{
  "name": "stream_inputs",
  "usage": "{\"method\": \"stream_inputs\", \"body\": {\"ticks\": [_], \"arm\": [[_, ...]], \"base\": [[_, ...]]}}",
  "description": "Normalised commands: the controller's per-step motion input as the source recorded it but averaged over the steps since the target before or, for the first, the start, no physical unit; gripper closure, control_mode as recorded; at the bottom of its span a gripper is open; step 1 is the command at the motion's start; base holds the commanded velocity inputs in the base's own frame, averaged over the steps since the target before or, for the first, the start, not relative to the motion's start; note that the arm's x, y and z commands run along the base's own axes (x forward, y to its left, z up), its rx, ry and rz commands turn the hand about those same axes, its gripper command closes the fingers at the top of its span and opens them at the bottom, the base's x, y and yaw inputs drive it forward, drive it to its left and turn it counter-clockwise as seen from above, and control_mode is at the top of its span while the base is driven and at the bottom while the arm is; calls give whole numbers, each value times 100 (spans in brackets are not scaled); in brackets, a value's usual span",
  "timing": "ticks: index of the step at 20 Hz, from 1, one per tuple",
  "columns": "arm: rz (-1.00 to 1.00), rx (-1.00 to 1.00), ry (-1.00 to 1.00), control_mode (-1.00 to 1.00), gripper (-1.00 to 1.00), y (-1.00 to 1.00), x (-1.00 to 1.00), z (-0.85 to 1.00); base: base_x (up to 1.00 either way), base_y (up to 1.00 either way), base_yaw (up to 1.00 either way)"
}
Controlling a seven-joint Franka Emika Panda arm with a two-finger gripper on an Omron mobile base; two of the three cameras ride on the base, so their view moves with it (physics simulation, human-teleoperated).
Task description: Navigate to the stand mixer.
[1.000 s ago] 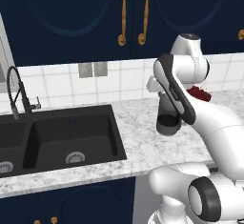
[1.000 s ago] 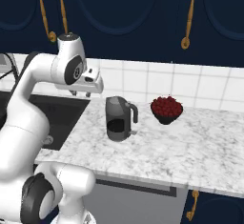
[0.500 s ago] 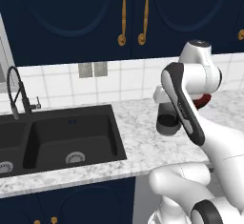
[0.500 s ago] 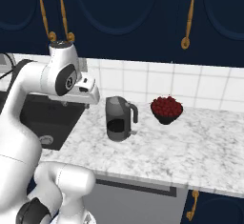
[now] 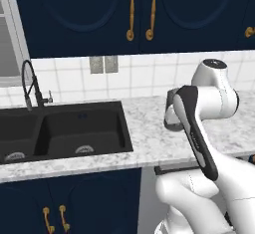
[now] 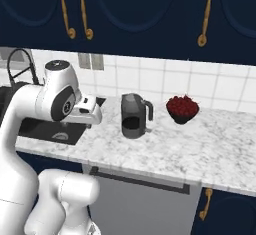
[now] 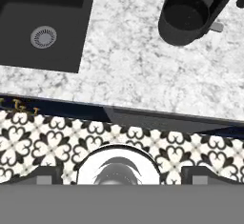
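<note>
Nearest the hand camera, the patterned floor runs across the lower half of the frame, and above it the marble counter is looked down upon. The two dark finger tips are seen at the bottom corners, set wide apart with nothing between them, so the gripper is judged released and empty.

Further up that frame, the black sink sits at upper left and a dark kettle at upper right. In the right base view the kettle stands at mid-frame on the counter, with a bowl of red fruit just to its right. In the left base view the sink fills the left middle, the faucet rises at its far left, and the navy wall cabinets close the top.

The stand mixer cannot be placed in any of these pictures (no blue head or handled bowl is to be made out), so it is judged to lie off-frame.

The main risk is that the base is driven along the counter the wrong way, since no cue to the mixer's side is given. A second risk is that the raised elbow, held close over the counter edge, is swept into the kettle while the base turns.
</note>
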Motion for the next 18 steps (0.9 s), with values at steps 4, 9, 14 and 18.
{"method": "stream_inputs", "body": {"ticks": [4,9,14,18], "arm": [[0,0,0,100,-100,0,0,0],[0,0,0,100,-100,0,0,0],[0,0,0,100,-100,0,0,0],[0,0,0,100,-100,0,0,0]], "base": [[-32,0,53],[0,14,66],[4,40,68],[24,68,75]]}}
